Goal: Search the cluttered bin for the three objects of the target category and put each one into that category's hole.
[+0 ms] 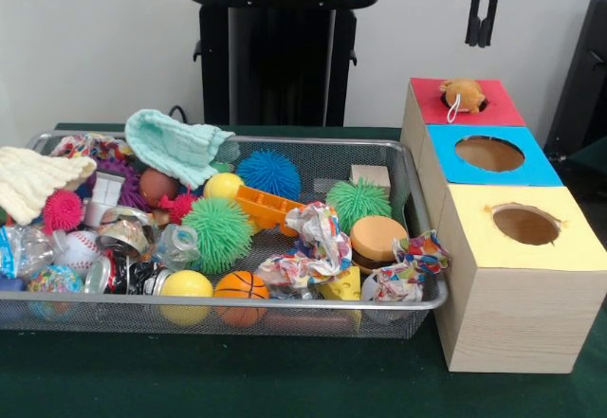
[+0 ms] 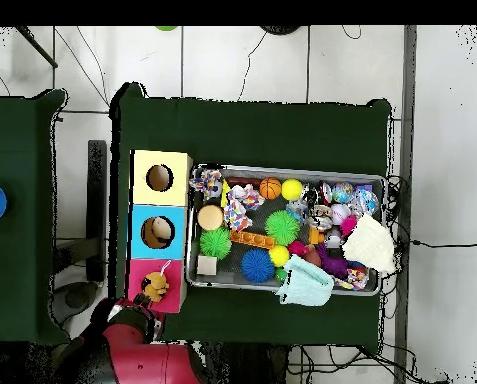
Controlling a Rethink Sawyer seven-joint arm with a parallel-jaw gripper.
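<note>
A dark green table (image 1: 190, 380) carries a long wire-mesh bin (image 1: 285, 316) crammed with toys and, just beside its right end in the front view, a wooden box (image 1: 512, 314) with three coloured tops in a row, each cut with a round hole. The yellow top (image 1: 569, 238) is nearest the camera, the blue top (image 1: 455, 167) sits in the middle, and the red top (image 1: 503, 105) is farthest back. The red and black arm (image 2: 132, 360) shows at the bottom of the overhead view, close to the red end of the box. Its gripper (image 1: 482, 15) hangs at the top of the front view, above and a little right of the red hole, holding nothing, its two dark fingers (image 1: 473, 22) pointing down with only a thin gap between them; whether it is parted or closed I cannot tell. A small orange plush toy (image 1: 464, 94) with a white loop sits in the red hole, partly sunk into it, and something tan shows inside the blue hole in the overhead view. Inside the bin, a mint knitted cloth (image 1: 175, 143) drapes over the back rim and a cream knitted cloth (image 1: 33, 179) hangs over the left end. Among the clutter lie a green spiky ball (image 1: 221, 233), a blue spiky ball (image 1: 268, 173), a second green spiky ball (image 1: 358, 200), a toy burger (image 1: 377, 243), a small basketball (image 1: 241, 288), a yellow ball (image 1: 187, 285), a baseball (image 1: 81, 247), a pink spiky ball (image 1: 63, 210) and a plain wooden block (image 1: 370, 176).
</note>
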